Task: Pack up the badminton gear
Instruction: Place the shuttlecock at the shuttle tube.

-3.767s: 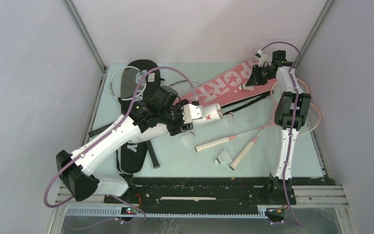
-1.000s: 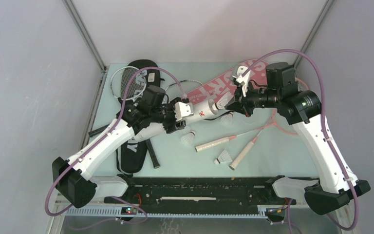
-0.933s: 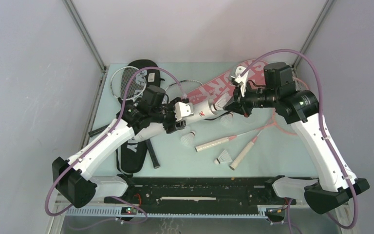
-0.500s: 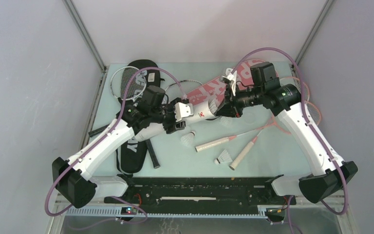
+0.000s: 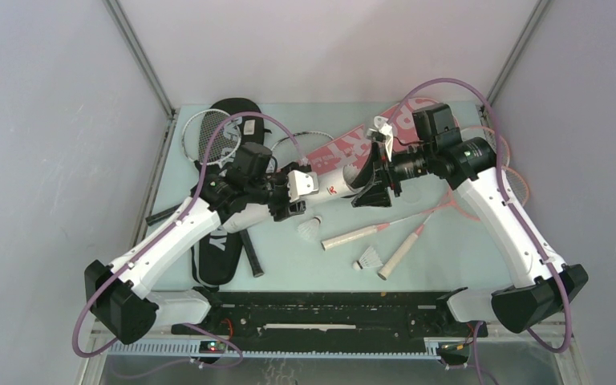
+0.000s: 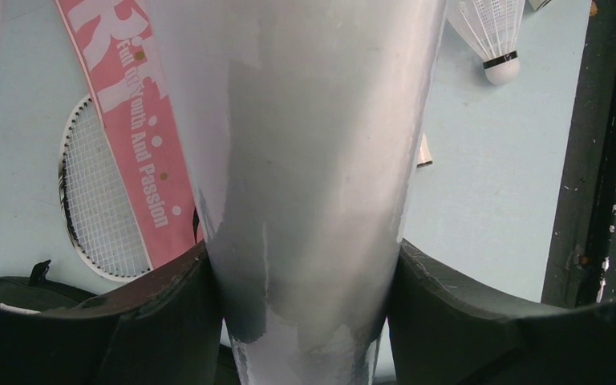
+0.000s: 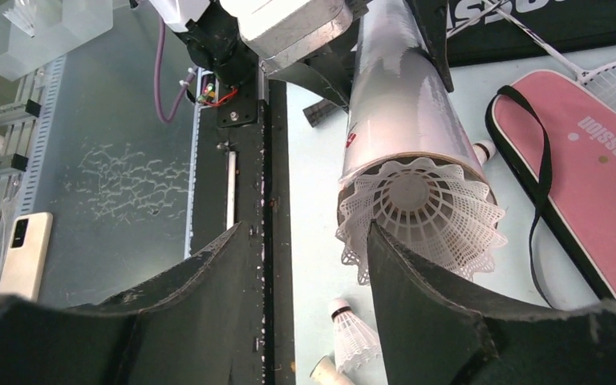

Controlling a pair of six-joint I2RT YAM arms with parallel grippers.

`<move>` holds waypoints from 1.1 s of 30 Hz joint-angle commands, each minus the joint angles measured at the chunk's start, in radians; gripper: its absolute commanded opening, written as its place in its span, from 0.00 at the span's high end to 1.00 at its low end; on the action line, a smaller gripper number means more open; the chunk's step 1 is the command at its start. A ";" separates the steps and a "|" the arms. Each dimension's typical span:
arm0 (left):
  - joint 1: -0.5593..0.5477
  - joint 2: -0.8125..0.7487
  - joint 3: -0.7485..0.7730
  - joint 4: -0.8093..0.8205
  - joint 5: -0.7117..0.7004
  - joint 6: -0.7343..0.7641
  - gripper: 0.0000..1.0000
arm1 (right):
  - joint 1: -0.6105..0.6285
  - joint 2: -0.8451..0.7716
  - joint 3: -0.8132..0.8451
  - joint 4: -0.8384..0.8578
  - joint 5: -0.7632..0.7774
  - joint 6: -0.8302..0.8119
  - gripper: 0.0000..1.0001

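Note:
My left gripper (image 5: 293, 192) is shut on the long white tube (image 5: 335, 180) and holds it above the table, its mouth toward the right. The tube fills the left wrist view (image 6: 305, 144) between my fingers. A white shuttlecock (image 7: 421, 210) sits in the tube's mouth (image 7: 401, 96), skirt outward. My right gripper (image 5: 373, 183) is open at that mouth, one finger (image 7: 417, 289) just below the shuttlecock skirt, holding nothing. Loose shuttlecocks (image 5: 310, 229) (image 5: 368, 258) lie on the table. The pink cover (image 5: 343, 146) lies behind and the black cover (image 5: 223, 245) behind and to the left.
Two racket handles (image 5: 361, 234) (image 5: 399, 253) lie near the front middle, and a pink racket head (image 5: 515, 186) lies far right. A white racket head (image 5: 204, 136) lies at the back left. A black rail (image 5: 329, 309) runs along the near edge. A phone (image 7: 24, 253) lies beyond it.
My right arm swung in from the back right carrying a shuttlecock to the tube's mouth. The shuttlecock now sits in the mouth, and my right gripper has opened off it. The left arm held the tube still.

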 commanded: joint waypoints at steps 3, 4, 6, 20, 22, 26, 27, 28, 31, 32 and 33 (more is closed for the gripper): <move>-0.002 -0.031 0.002 0.041 0.053 -0.013 0.40 | 0.033 -0.012 -0.035 0.019 0.022 -0.021 0.35; -0.002 -0.030 0.007 0.042 0.059 -0.022 0.40 | 0.040 -0.014 -0.043 0.029 0.033 -0.017 0.35; -0.001 -0.028 0.019 0.044 0.071 -0.040 0.40 | 0.054 -0.016 -0.060 0.045 0.056 -0.018 0.35; 0.000 0.000 0.031 0.073 0.075 -0.084 0.40 | 0.141 -0.007 -0.105 0.106 0.116 0.004 0.24; 0.000 0.002 0.022 0.079 0.054 -0.072 0.40 | 0.140 -0.013 -0.105 0.106 0.137 0.003 0.19; 0.000 -0.003 0.005 0.085 0.015 -0.045 0.40 | 0.104 -0.065 -0.100 0.109 0.202 -0.002 0.11; 0.000 -0.004 0.002 0.086 0.002 -0.034 0.39 | 0.081 -0.079 -0.097 0.111 0.200 0.003 0.10; 0.000 -0.006 -0.003 0.085 -0.010 -0.020 0.39 | 0.050 -0.095 -0.093 0.111 0.195 0.010 0.09; 0.000 -0.014 -0.013 0.080 -0.030 0.009 0.38 | -0.046 -0.144 -0.087 0.114 0.166 0.028 0.08; 0.000 -0.015 -0.013 0.076 -0.028 0.012 0.38 | -0.076 -0.162 -0.092 0.120 0.162 0.037 0.08; 0.000 -0.016 -0.013 0.071 -0.024 0.015 0.38 | -0.105 -0.179 -0.097 0.125 0.161 0.045 0.08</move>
